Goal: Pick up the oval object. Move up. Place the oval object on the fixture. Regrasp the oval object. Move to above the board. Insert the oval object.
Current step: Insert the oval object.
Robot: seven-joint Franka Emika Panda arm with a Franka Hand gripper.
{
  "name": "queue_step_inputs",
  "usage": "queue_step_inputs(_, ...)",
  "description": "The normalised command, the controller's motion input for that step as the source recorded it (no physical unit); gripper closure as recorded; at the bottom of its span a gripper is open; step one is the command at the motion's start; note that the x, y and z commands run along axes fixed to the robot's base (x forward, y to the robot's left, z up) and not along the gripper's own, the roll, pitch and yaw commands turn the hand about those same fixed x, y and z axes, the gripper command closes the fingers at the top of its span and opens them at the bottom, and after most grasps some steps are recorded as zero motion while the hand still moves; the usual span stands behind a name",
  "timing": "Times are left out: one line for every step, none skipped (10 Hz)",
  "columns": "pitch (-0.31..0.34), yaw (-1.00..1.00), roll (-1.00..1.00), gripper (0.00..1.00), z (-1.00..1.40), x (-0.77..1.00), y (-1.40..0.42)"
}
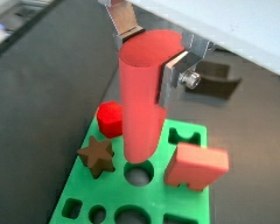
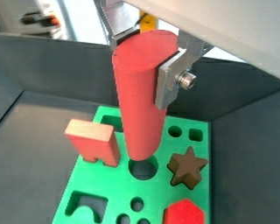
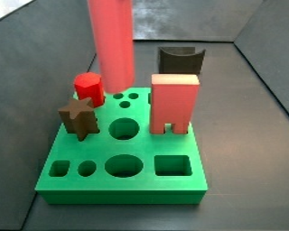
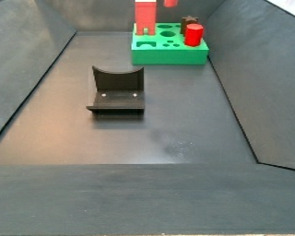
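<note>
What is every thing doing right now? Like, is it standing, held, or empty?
gripper: above the board, jaws shut on the oval object.
oval object: upright, held, lower end in the air above the board.
board: flat on the floor, several holes empty.
fixture: empty.
short red peg, brown star peg, red two-legged block: standing in the board.

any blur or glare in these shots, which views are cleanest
In both wrist views the oval object and the gripper holding it look soft, and bright background washes out behind. In a side view the rod's top is pale and blurred, yet the board stays sharp. In a side view the fixture is crisp on a floor with patches of glare.
</note>
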Motion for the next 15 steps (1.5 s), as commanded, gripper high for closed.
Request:
queue_step_inputs(-0.170,-0.61,0.00,1.00,-0.28,-0.10,-0.16)
queue_step_inputs(-0.150,-0.61,0.00,1.00,-0.27,0.00,-0.15)
queue_step_inputs(-0.099,-0.58,0.00,1.00,-0.26,0.15,-0.14)
queue_step_inputs(-0.081,-0.57,0.00,1.00,-0.21,0.15,-0.20)
queue_step_inputs(-0.076,-0.53,0.00,1.00,-0.18,0.18,-0.19)
queue_step_inputs(-0.043,-0.42,0.00,1.00,-0.13,0.29,-0.17)
queue_step_inputs(-0.064,-0.43,0.00,1.00,-0.10,0.25,-0.23)
queue_step_inputs(-0.057,-0.55,0.00,1.00,-0.04,0.19,-0.31)
queue_step_inputs(-0.034,-0.61,0.00,1.00,-0.01,0.22,-0.32)
queue_step_inputs(-0.059,-0.64,0.00,1.00,-0.03,0.13,-0.30)
queue_step_inputs(-0.081,-0.67,0.01,1.00,-0.16,0.00,-0.27)
queue_step_inputs(-0.084,-0.68,0.03,1.00,-0.21,0.00,-0.27)
queue_step_inputs(-0.066,-0.63,0.02,1.00,-0.19,0.00,-0.23)
queue_step_inputs(-0.054,-0.57,0.02,1.00,-0.20,0.00,-0.15)
queue_step_inputs(-0.046,-0.59,0.01,1.00,-0.23,0.00,-0.06)
